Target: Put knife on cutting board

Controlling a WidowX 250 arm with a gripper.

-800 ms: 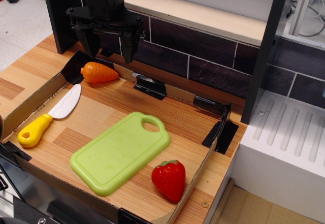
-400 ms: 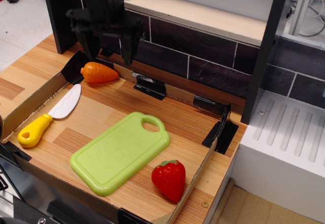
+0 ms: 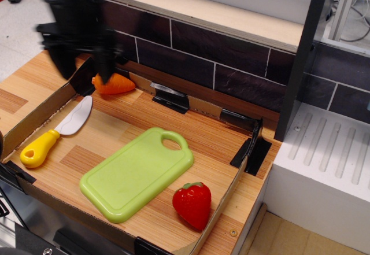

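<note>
The knife [image 3: 56, 132], with a white curved blade and yellow handle, lies flat at the left of the wooden tray. The light green cutting board [image 3: 136, 173] lies in the middle, its handle hole toward the back, with nothing on it. My gripper [image 3: 82, 69] is blurred with motion at the upper left, above and behind the knife's blade. Its two dark fingers hang down apart and hold nothing.
An orange toy carrot [image 3: 117, 84] lies at the back left, partly behind one finger. A red toy strawberry [image 3: 192, 203] sits at the front right of the board. Cardboard walls [image 3: 36, 113] edge the tray; a dark brick wall [image 3: 231, 55] stands behind.
My gripper has moved left and a little down, from above the carrot toward the space above the knife. The knife, board, carrot and strawberry have not moved.
</note>
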